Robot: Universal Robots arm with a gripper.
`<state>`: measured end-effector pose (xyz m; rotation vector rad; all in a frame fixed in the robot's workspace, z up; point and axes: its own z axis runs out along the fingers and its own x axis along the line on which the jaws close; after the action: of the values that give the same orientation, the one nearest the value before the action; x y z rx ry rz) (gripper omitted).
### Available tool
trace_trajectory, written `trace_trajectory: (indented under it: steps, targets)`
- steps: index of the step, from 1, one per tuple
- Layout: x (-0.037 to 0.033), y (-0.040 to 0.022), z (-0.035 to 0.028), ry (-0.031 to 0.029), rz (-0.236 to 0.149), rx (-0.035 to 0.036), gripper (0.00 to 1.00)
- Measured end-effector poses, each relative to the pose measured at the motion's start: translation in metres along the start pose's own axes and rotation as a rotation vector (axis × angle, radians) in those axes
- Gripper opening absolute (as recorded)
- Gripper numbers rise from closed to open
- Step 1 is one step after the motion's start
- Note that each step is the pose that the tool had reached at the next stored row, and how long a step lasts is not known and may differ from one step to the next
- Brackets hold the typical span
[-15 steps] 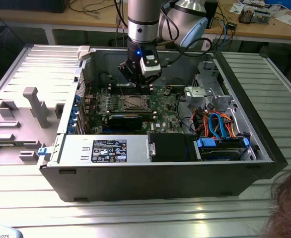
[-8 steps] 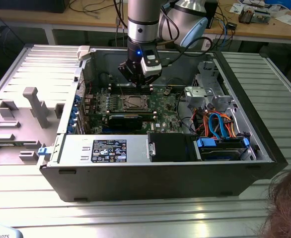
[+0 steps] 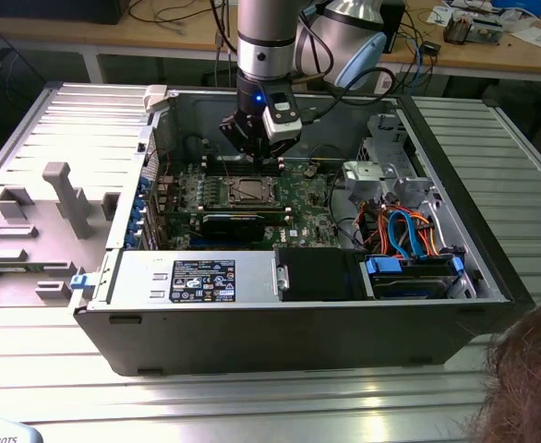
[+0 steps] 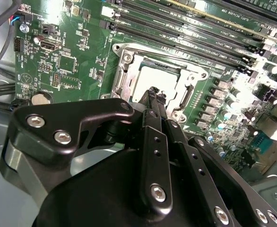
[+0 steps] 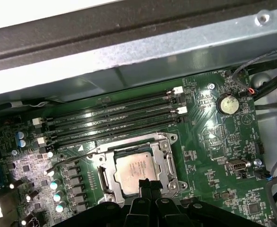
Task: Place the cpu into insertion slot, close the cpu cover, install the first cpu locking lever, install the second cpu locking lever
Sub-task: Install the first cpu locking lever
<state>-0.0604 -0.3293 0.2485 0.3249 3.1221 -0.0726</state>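
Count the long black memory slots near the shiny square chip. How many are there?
8. In the first wrist view four memory slots lie side by side: the first nearest the case wall, the second, the third, and the fourth beside the cpu. Four more lie on the cpu's other side, out of that view.

cpu [image 5: 136, 172]: small flat square chip, dull silver-grey top up; sits level inside insertion slot [image 4: 125, 58], silver-surrounded square socket; cpu cover [image 5: 168, 163]: thin silver frame, lies flat and shut over chip's edges; shows chip top through square window
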Motion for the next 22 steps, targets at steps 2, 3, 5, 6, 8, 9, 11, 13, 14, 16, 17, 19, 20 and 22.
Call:
trace_trajectory:
  steps: [2,3,5,6,8,9,11,13,14,16,17,19,20,22]
  targets:
    - [0.0000,0.0000,0.0000,-0.0003,-0.006,0.0000,0.11]
    - [0.0000,0.0000,0.0000,-0.0004,-0.010,0.0000,0.11]
    - [0.0000,0.0000,0.0000,-0.0008,-0.019,-0.0001,0.11]
    - [0.0000,0.0000,0.0000,-0.0010,-0.022,-0.0002,0.11]
    - [0.0000,0.0000,0.0000,-0.0013,-0.029,-0.0001,0.11]
    - [0.0000,0.0000,0.0000,-0.0014,-0.031,-0.0001,0.11]
    - [0.0000,0.0000,0.0000,-0.0018,-0.039,-0.0002,0.11]
    - [0.0000,0.0000,0.0000,-0.0021,-0.045,-0.0002,0.11]
    - [0.0000,0.0000,0.0000,-0.0022,-0.047,-0.0003,0.11]
    - [0.0000,0.0000,0.0000,-0.0025,-0.054,-0.0003,0.11]
    - [0.0000,0.0000,0.0000,-0.0026,-0.056,-0.0003,0.11]
    - [0.0000,0.0000,0.0000,-0.0028,-0.062,-0.0003,0.11]
    - [0.0000,0.0000,0.0000,-0.0030,-0.064,-0.0004,0.11]
    - [0.0000,0.0000,0.0000,-0.0032,-0.070,-0.0004,0.11]
